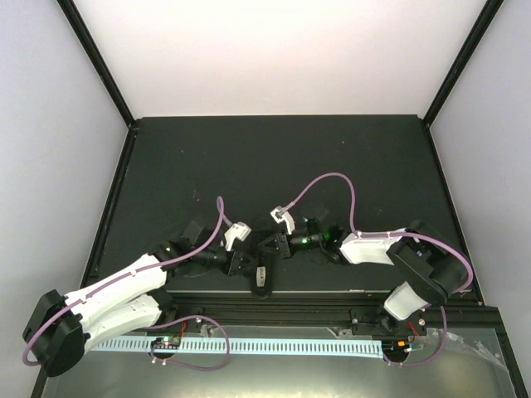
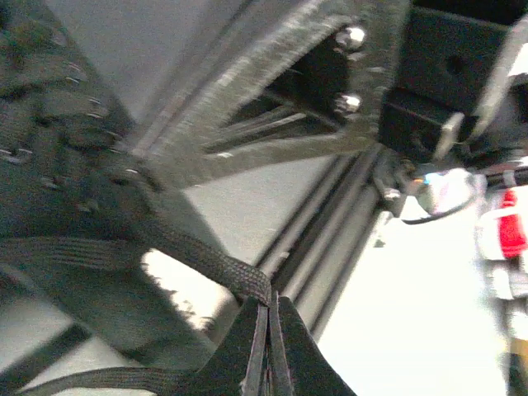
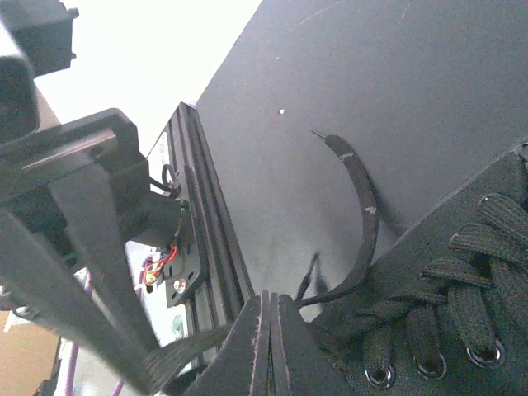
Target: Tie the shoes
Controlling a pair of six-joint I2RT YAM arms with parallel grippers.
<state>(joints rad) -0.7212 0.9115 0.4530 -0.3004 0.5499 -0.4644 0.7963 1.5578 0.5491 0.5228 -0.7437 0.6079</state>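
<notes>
Pose: left arm low, stretched in from left side. left gripper [image 2: 268, 312] jaws pinched tight on flat lace [image 2: 216, 266]; shoe [image 2: 49, 157] up-left of jaws. Pose: right arm elbow-bent, reaching inward. right gripper [image 3: 268, 307] jaws closed on curved lace end [image 3: 364, 216]; shoe lower-right of jaws.

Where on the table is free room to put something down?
The far half of the table, up to the back wall, is bare. The near middle is crowded: left tool and right tool shut on the laces at the shoe.
</notes>
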